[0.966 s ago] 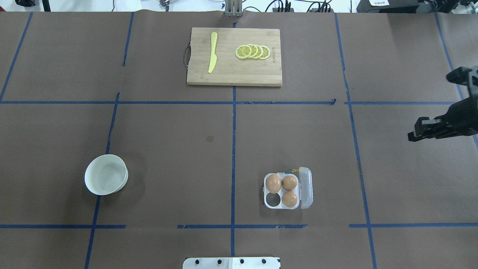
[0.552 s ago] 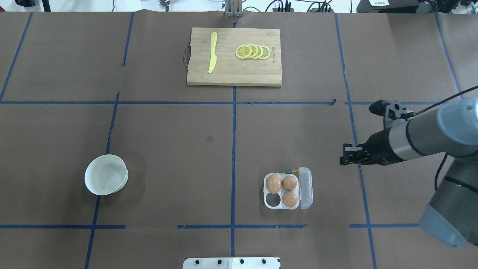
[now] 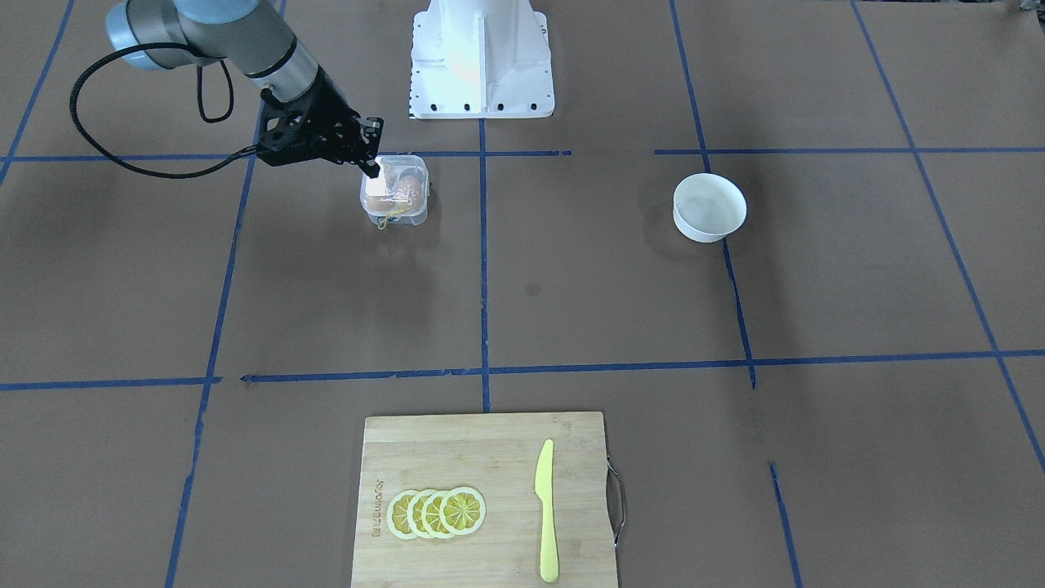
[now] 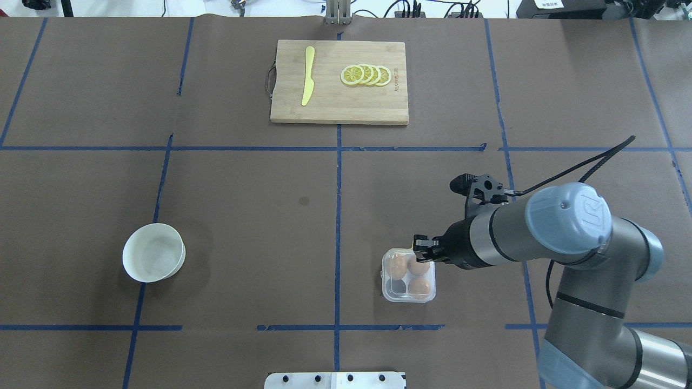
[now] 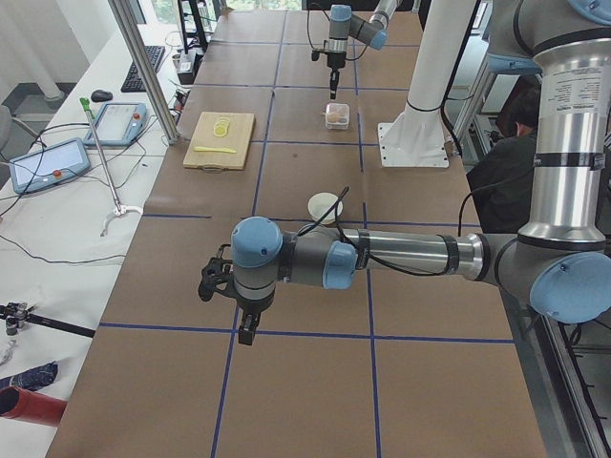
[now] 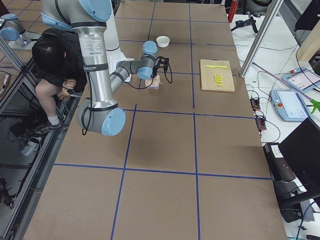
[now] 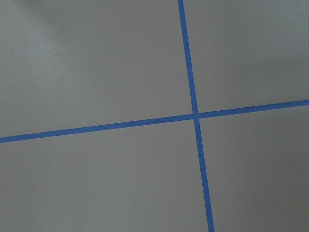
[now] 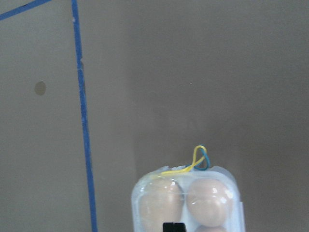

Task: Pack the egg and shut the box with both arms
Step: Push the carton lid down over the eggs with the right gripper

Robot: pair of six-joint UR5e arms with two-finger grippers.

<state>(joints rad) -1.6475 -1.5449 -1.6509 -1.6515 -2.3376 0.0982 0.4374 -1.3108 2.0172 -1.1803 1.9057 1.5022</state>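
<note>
The clear box (image 4: pixel 387 294) sits right of the table's centre line, with its lid down over the cells. Three brown eggs lie inside (image 4: pixel 399 265) (image 4: pixel 419 266) (image 4: pixel 420 286); the near-left cell is empty. The wrist view shows three eggs (image 8: pixel 161 203) through the hazy lid, and the yellow-blue band (image 8: pixel 198 162) at the far edge. My right gripper (image 4: pixel 422 247) is shut, its tips on the box's far right corner (image 3: pixel 408 219). One fingertip (image 8: pixel 174 227) shows over the lid. My left gripper (image 5: pixel 246 332) hangs over bare table far to the left; I cannot tell its state.
A white bowl (image 4: pixel 154 252) stands on the left. A wooden cutting board (image 4: pixel 339 111) at the back carries a yellow knife (image 4: pixel 308 75) and lemon slices (image 4: pixel 366 75). The robot base (image 3: pixel 480 57) is at the near edge. A person (image 6: pixel 55 60) crouches behind it.
My right arm has swept in from the right edge to the box. The lid, which stood open on the box's right side, now lies over the eggs.
</note>
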